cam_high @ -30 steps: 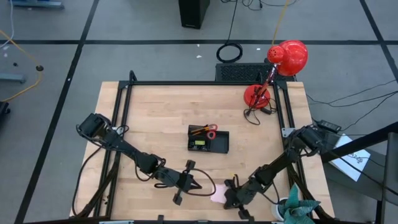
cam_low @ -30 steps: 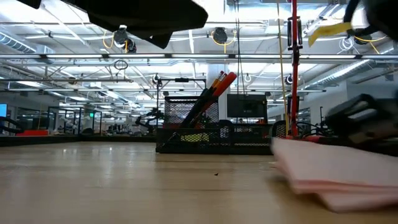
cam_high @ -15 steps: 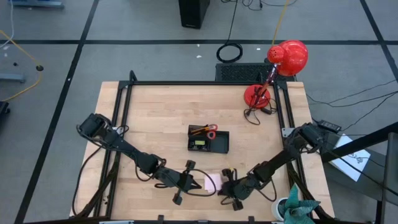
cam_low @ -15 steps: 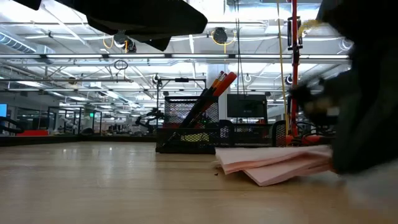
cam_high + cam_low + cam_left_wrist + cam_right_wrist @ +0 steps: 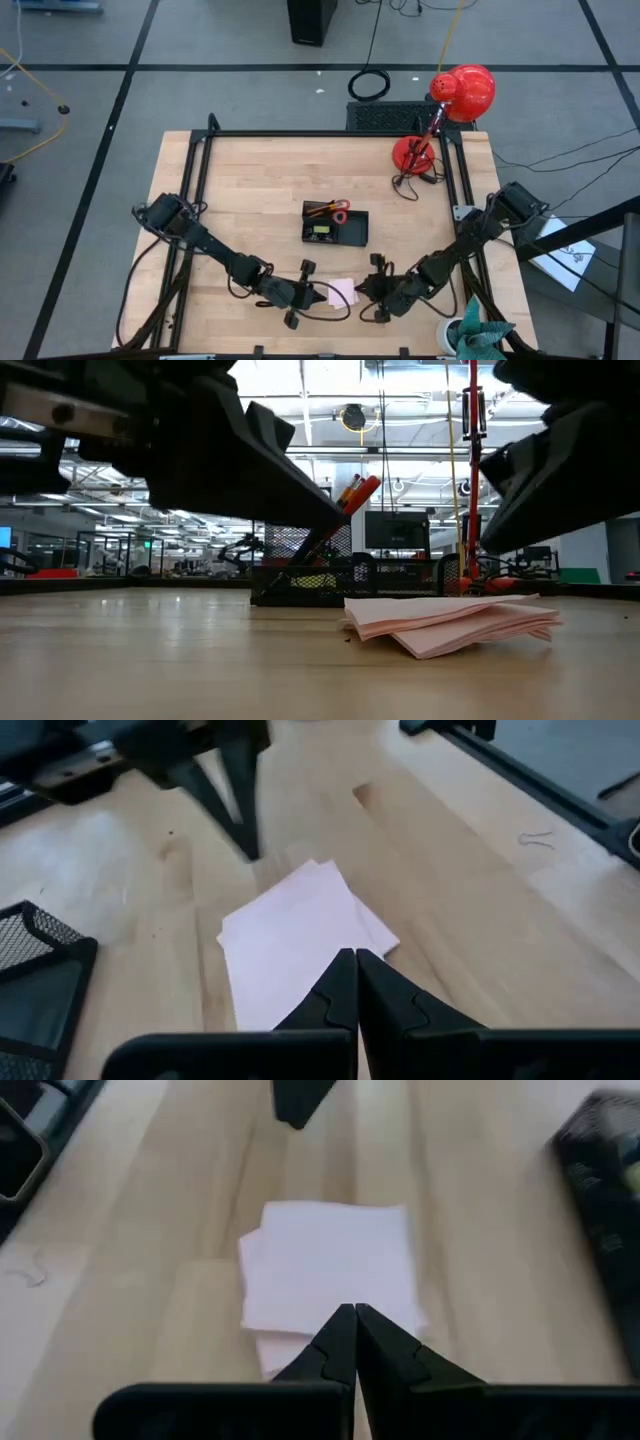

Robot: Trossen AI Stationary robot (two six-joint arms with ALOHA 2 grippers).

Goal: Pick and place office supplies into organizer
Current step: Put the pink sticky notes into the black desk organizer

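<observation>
High view: a pale pink sticky-note pad (image 5: 343, 291) lies flat on the wooden table (image 5: 250, 190), low in the frame just right of centre, sheets slightly fanned. The left gripper (image 5: 312, 297), fingers pressed together and empty, points at the pad's left edge. The right gripper (image 5: 362, 289), likewise closed on nothing, points at its right edge. The black mesh organizer (image 5: 335, 229) sits at mid-frame, above the pad and apart from it, holding red-handled scissors (image 5: 339, 208) and pencils (image 5: 320, 209). A red desk lamp (image 5: 445, 115) stands upper right.
</observation>
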